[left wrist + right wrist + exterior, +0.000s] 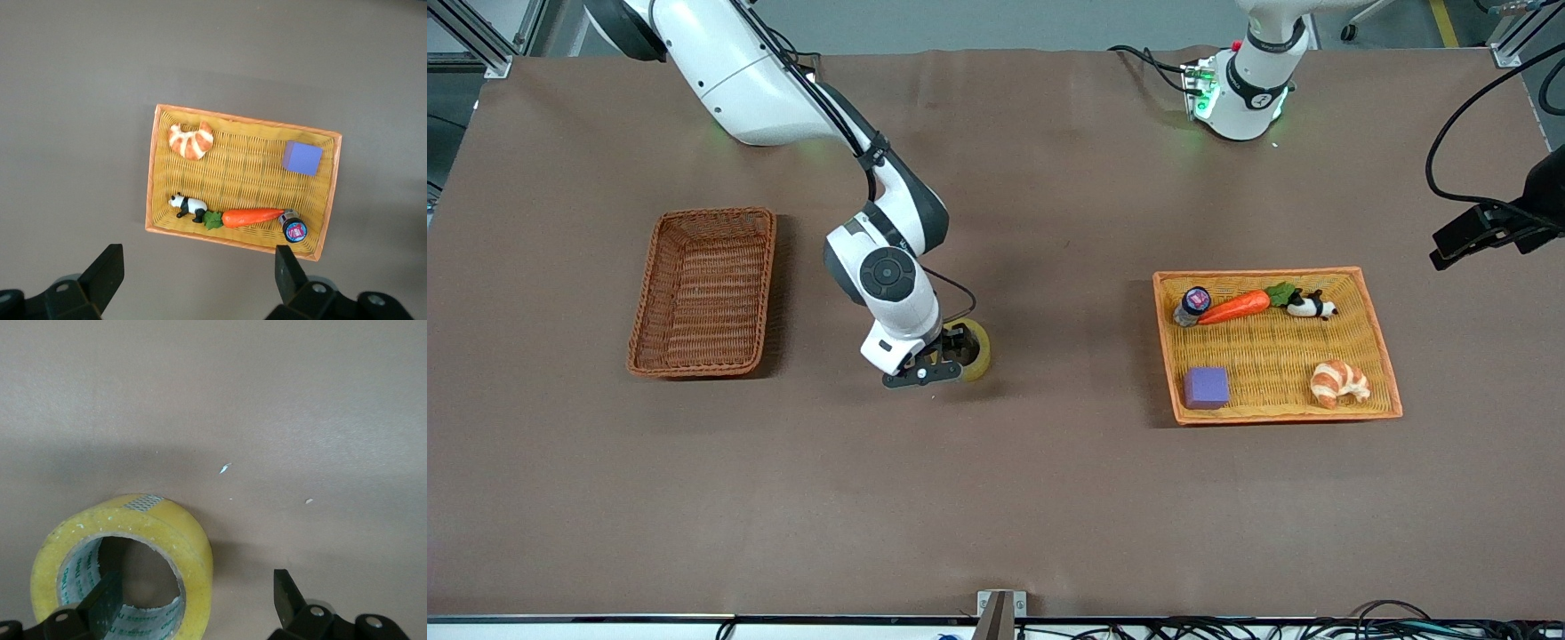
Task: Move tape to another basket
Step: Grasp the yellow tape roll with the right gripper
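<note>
The tape [975, 350] lies flat on the bare worktop [1049, 498], roughly midway between the two baskets and in neither of them. The dark wicker basket [704, 292], seen from the front at about nine o'clock of the tape, toward the right arm's end of the worktop, holds nothing. So the transfer itself is not yet done.

The right claw [938, 356] is low over the tape with its fingers apart. In the right wrist view one finger [103, 600] reaches down inside the roll's core hole and the other stands outside the yellow wall, so the wall of the ring sits between them. The fingers are not clamped; whether either touches the roll cannot be told. As I judge it, the step in hand is the grasp: the fingers must come together on the wall, then the roll has to be lifted, carried over the dark basket and let go there.

The left claw [200, 280] hangs high with its fingers apart and empty, looking down on the orange tray basket [1383, 342], which lies at about three o'clock of the tape and carries a carrot [1234, 307], a croissant [1339, 382], a purple block [1207, 388], a toy panda [1312, 307] and a small jar [1192, 304]. That arm is moving.
</note>
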